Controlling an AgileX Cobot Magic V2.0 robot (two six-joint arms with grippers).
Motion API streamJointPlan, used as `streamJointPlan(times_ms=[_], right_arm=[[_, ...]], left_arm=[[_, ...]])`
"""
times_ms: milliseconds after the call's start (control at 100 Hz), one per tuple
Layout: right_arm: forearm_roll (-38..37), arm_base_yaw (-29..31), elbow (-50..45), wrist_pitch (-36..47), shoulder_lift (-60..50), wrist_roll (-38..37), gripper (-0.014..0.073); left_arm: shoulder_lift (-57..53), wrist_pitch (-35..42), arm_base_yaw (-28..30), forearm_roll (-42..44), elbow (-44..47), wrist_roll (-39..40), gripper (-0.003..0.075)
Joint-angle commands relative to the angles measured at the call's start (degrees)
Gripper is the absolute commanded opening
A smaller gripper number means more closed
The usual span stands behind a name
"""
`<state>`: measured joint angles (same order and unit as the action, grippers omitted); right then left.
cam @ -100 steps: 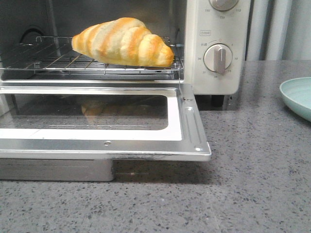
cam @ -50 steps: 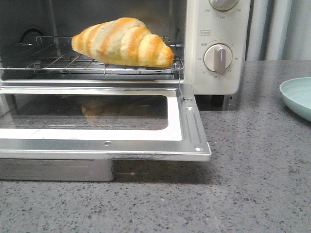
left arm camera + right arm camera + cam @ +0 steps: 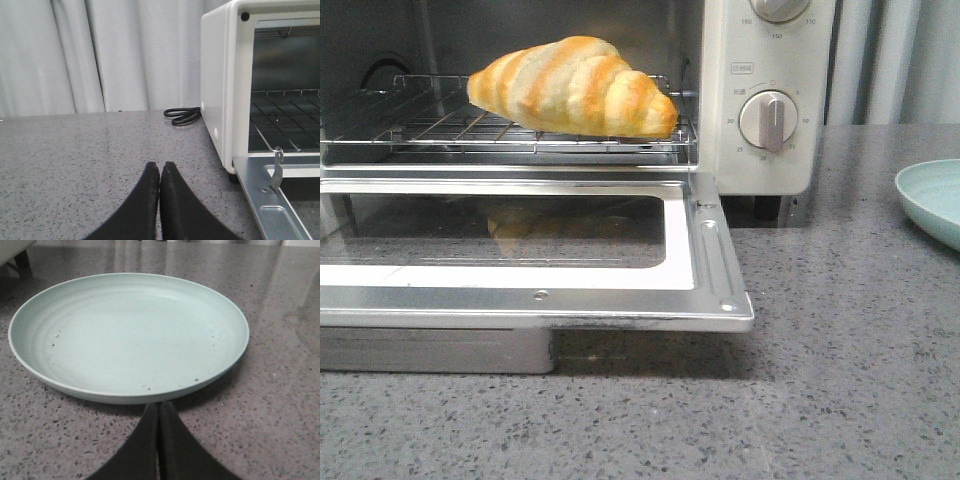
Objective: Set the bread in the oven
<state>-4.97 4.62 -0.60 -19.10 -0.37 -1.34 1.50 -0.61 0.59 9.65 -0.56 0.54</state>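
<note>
Looking left to right: the left gripper (image 3: 159, 172) sits with its fingers pressed together on nothing, out on the counter (image 3: 90, 145) beside the oven (image 3: 770, 160). The bread (image 3: 575, 88) is already lying on the wire rack (image 3: 430, 125) inside, so I'd say the job's basically done, though the door (image 3: 535, 250) is still dropped open. It's a glossy golden-orange roll, pale cream stripes, tapered ends. Further right, the right gripper (image 3: 159, 412) is also closed and empty, next to a bare mint plate (image 3: 127, 335).
</note>
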Motion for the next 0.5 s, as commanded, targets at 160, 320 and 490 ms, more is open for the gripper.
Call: streamJointPlan(times_ms=[160, 320, 490], right_arm=[[-0.3, 0.5, -0.7, 1.4, -1.4, 0.3, -0.0076], [-0.3, 0.5, -0.7, 1.4, -1.3, 0.3, -0.0076], [-0.3, 0.5, -0.7, 1.4, -1.3, 0.3, -0.0076]], left_arm=[[-3.0, -3.6, 0.1, -13.3, -0.4, -13.4, -0.0021], [-3.5, -5.3, 0.5, -14.0, 1.7, -13.3, -0.0021], [-3.5, -10.6, 0.3, -16.3, 1.9, -13.3, -0.0021]])
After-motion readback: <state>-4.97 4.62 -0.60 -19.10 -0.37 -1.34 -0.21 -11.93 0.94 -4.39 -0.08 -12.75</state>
